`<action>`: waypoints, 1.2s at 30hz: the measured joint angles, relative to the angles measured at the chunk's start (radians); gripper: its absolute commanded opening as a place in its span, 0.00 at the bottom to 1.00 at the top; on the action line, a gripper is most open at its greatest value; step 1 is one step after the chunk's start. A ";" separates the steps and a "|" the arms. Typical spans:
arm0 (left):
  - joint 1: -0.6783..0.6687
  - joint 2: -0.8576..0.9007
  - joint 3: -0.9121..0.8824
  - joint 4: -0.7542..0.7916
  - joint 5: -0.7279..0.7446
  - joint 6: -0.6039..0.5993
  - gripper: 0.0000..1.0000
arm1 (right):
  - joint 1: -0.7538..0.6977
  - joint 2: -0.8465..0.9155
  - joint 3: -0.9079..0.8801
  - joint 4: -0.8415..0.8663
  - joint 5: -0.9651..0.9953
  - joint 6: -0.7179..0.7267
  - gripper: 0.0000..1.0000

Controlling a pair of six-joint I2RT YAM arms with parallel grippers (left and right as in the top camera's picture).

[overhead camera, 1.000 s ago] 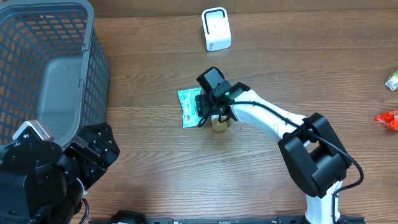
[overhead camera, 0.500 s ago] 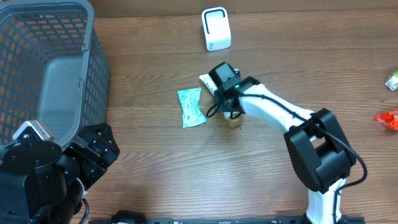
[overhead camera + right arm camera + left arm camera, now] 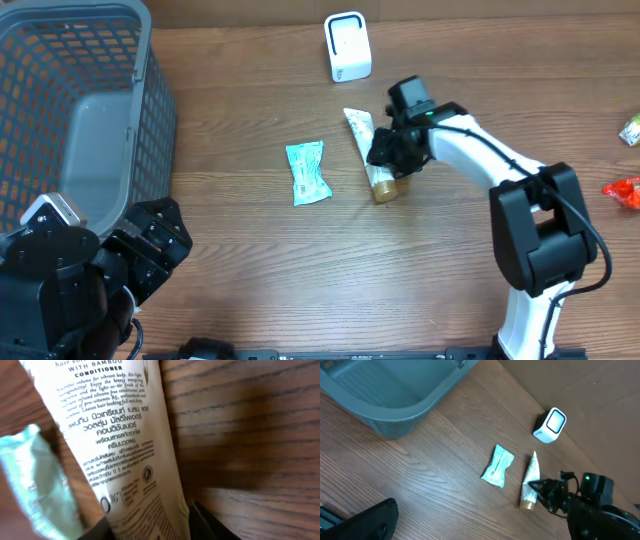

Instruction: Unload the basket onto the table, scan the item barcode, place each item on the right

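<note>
Between fingers (image 3: 210, 527) of right pincer (image 3: 150, 526), conditioner tube (image 3: 358, 130) lying on table (image 3: 250, 260)

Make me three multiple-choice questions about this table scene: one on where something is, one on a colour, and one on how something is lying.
1. Where is the teal packet?
A. On the table, between the basket and the conditioner tube
B. Inside the basket
C. On top of the white scanner

2. What colour is the tube's cap?
A. Blue
B. Gold
C. Black

3. How is the conditioner tube positioned?
A. Standing upright on its cap
B. Hanging over the basket
C. Lying on its side

Answers:
1 A: the overhead view shows the packet on bare wood, just left of the tube.
2 B: the tube's end nearest the robot shines gold.
3 C: the tube's whole length shows from above, from crimped end to cap.
</note>
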 measured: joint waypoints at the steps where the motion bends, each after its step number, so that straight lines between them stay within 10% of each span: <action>1: 0.000 0.000 0.000 0.000 0.000 0.000 1.00 | -0.013 0.000 0.000 -0.004 -0.037 -0.002 0.40; 11: 0.000 0.000 0.000 0.000 0.000 0.000 0.99 | -0.105 0.000 0.000 -0.045 -0.201 -0.010 0.41; 26: 0.000 0.000 0.000 0.000 0.000 0.000 1.00 | -0.089 -0.013 -0.022 -0.063 0.049 -0.015 0.57; 36: 0.000 0.000 0.000 0.000 0.000 0.000 0.99 | -0.089 -0.014 0.212 -0.365 0.261 -0.088 0.64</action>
